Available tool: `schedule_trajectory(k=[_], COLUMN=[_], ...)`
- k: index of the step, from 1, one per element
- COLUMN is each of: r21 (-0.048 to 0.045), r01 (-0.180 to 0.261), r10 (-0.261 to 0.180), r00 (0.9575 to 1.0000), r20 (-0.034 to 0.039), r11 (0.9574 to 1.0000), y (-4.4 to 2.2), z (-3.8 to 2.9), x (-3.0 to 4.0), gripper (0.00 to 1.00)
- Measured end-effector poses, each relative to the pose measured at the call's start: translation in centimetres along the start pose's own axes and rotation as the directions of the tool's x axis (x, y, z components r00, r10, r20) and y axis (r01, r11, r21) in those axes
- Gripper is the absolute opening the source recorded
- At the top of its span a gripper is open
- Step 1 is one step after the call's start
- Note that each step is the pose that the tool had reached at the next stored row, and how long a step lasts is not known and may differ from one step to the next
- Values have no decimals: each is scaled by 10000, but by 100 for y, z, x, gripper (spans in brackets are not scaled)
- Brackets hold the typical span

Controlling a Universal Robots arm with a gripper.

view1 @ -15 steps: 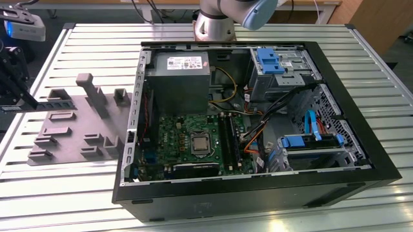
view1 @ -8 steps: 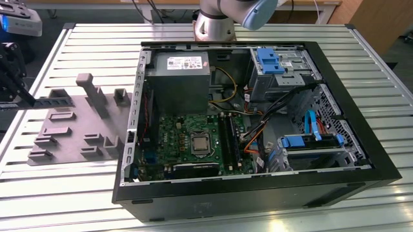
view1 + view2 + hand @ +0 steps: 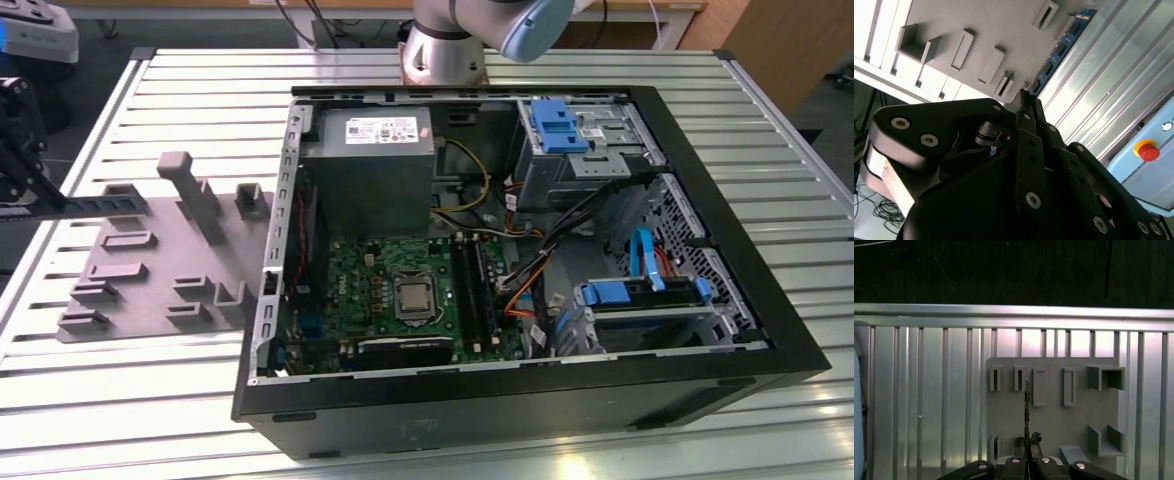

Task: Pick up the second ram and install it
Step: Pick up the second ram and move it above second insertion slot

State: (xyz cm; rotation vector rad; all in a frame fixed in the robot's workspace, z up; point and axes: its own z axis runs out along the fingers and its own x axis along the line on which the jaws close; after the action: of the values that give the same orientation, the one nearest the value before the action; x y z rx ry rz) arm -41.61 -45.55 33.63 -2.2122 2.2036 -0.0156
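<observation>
Pick-up in hand: the fingers [image 3: 1029, 131] pinch tight near the middle of the second ram [image 3: 1061, 47], above the grey holder plate [image 3: 1054, 427]; seating it calls for squaring with a motherboard slot [image 3: 470, 285]

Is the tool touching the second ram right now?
Touching. In the second wrist view the tool grips the second ram near its middle.

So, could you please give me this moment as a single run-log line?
gripper: shut on second ram | position: over grey holder tray, beside open computer case | install: not yet done
</observation>
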Motion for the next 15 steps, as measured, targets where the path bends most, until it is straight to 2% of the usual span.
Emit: schedule_trajectory(k=[15], r21=[44], r01=[0], r10=[0], r00=[10000], r20=[0], r11=[10000], y=[2], z=[-188], x=[-5], gripper=[14])
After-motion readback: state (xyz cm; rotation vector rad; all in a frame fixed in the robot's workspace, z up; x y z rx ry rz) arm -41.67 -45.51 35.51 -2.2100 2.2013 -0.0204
